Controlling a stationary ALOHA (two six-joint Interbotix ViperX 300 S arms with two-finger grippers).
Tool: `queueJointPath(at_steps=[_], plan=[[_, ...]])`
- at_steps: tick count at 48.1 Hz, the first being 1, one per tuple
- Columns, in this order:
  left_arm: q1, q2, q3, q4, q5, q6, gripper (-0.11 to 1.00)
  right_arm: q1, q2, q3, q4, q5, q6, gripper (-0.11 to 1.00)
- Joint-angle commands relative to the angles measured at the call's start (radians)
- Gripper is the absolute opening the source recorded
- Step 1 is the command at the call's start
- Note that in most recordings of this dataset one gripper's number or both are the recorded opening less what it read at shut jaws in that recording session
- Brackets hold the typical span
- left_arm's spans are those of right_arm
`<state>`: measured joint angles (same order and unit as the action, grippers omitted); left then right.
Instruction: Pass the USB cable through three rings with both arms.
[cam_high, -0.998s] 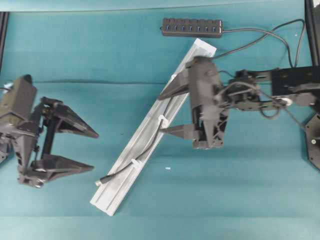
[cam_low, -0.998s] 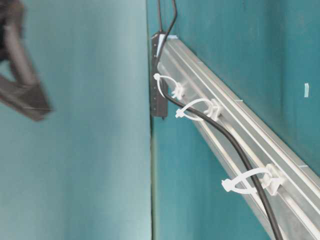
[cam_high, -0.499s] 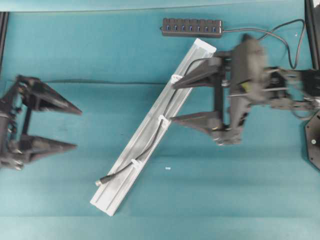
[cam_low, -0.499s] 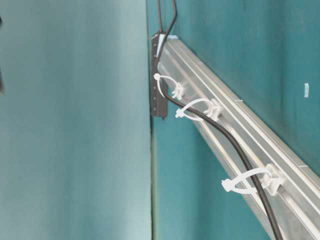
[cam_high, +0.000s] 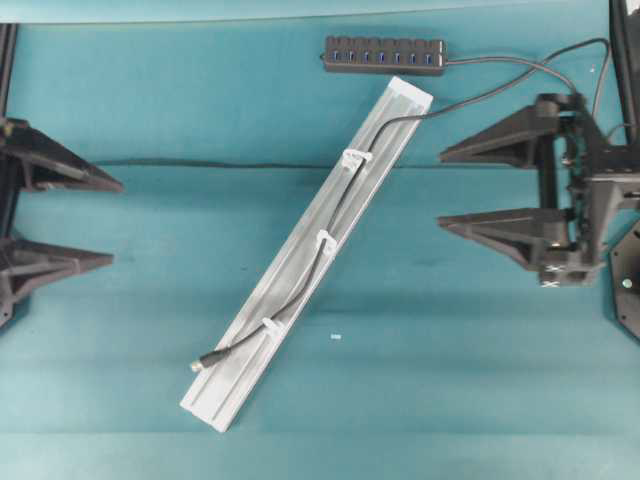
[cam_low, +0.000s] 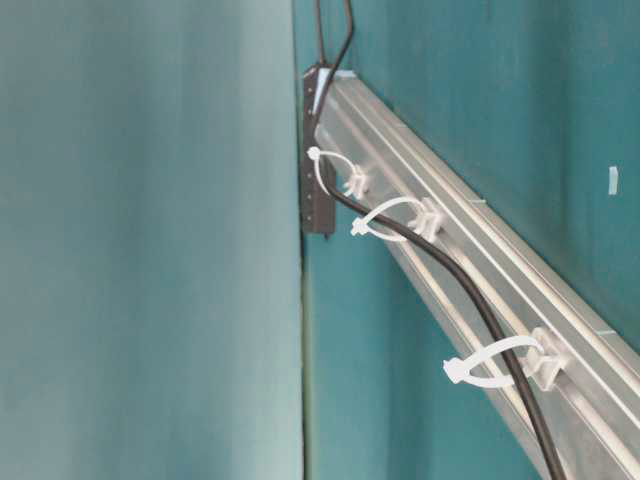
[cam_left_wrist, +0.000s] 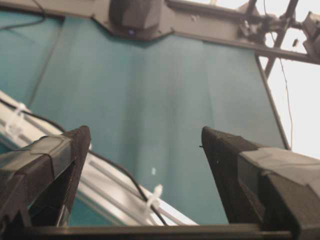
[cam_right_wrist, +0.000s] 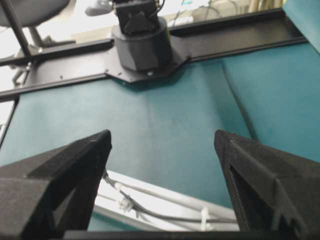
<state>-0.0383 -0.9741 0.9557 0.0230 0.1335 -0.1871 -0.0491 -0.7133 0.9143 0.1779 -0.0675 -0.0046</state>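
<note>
Listing what you cannot fully see first: the left gripper (cam_high: 115, 222) is cut off at the left edge of the overhead view, so you get only its two pointed fingers, spread wide with nothing between them. The right gripper (cam_high: 440, 190) shows more of its body near the right edge, though its arm runs out of frame; its fingers are likewise parted and empty. Neither gripper appears in the table-level view.

Item, USB cable (cam_high: 330, 225): it lies along the silver rail (cam_high: 250, 375), running from the upper end down to a small plug (cam_high: 203, 362) that rests just past the lowest clip, near the rail's lower left end. In the table-level view the cable's lower run is cut by the bottom edge.

Item, three rings (cam_high: 326, 240): white loops spaced along the rail, and the table-level view shows the cable passing inside each one.

Item, black hub (cam_high: 384, 54): it sits beyond the rail's top end, and its cord loops off to the right behind the right gripper.

Item, a tiny white scrap (cam_high: 335, 337) on the teal cloth (cam_high: 450, 380), just right of the rail.

Both grippers stand well apart from the rail, one on each side.
</note>
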Motion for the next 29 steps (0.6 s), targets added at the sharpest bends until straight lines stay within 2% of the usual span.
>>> queueJointPath(at_steps=[1,29], plan=[[0.005,-0.02,-0.021,0.005,-0.009,0.014,0.96,-0.003,-0.014,0.009,0.003,-0.003,0.011,0.87],[0.005,-0.048,-0.029,0.005,-0.011,0.026,0.96,-0.009,-0.08,0.034,0.003,-0.003,0.011,0.87]])
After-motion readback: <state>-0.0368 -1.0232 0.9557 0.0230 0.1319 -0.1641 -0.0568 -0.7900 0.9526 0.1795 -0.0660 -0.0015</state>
